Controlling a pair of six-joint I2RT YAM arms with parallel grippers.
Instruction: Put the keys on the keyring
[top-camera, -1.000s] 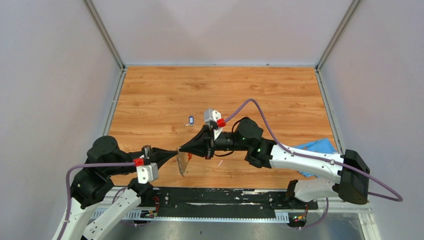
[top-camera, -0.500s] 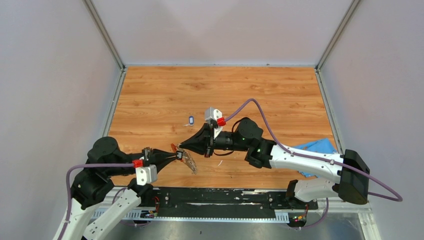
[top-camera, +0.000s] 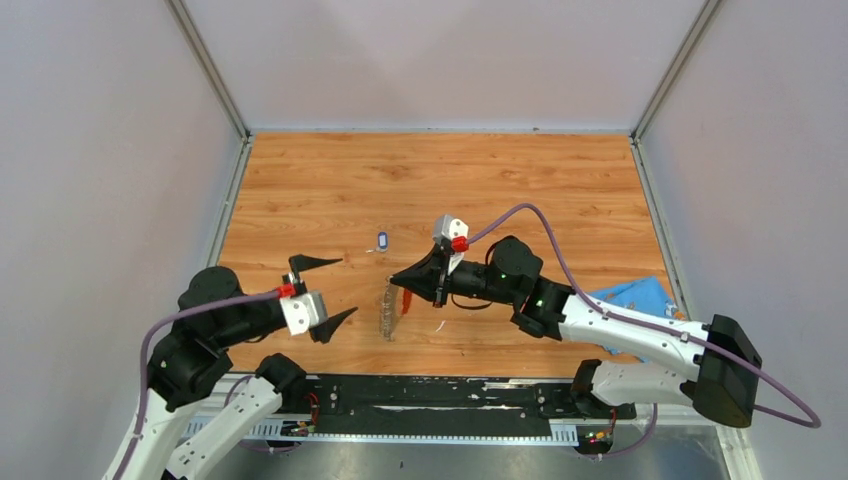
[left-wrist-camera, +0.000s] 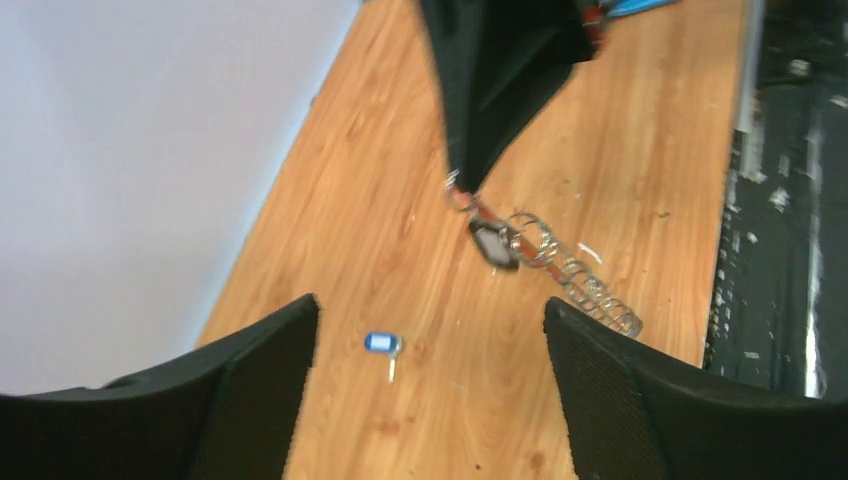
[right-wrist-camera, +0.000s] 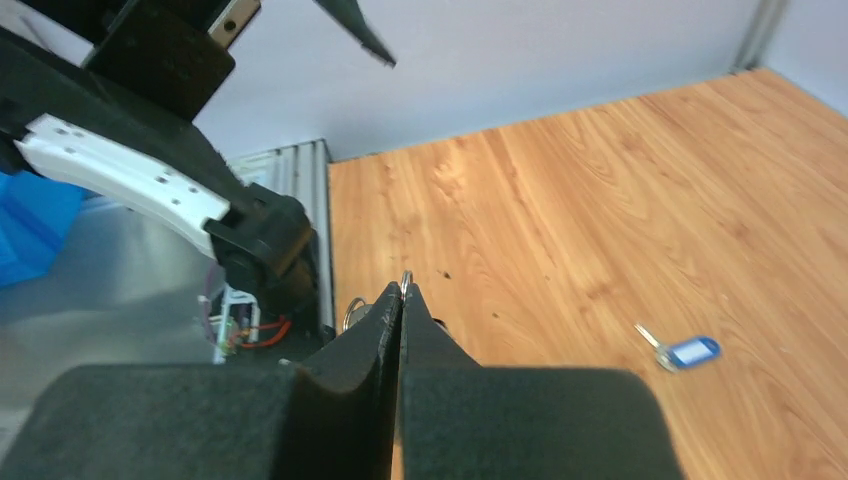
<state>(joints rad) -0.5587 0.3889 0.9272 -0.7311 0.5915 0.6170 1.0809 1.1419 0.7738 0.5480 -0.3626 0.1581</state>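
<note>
Closest to the near edge, the left tool (top-camera: 349, 286) hangs released over the left part of the tabletop (top-camera: 450, 170), its two black fingers spread wide with nothing between them. It points across toward the middle of the tabletop. Off at the near right edge a blue cloth (top-camera: 635, 293) lies partly under the right arm. Just to the right of the left tool's tips, and apart from them, is the keyring (left-wrist-camera: 575, 280). From above, its row of grey metal rings runs from near to far in a short line. In the left wrist view the same rings trail as a loose chain down toward the wood. The upper end of the chain, where a bit of red shows, goes up into the tips of the right tool (top-camera: 393, 279). That tool is clenched on this end of the keyring, and in its own wrist view a thin metal loop peeps out between the pressed fingertips. The black-headed key (left-wrist-camera: 493, 243) hangs right below those tips against the red part. The blur makes it impossible to tell whether it is threaded on. Farther back, the blue-headed key (top-camera: 383, 240) lies flat on the bare wood, well apart from the keyring and from both tools.
</note>
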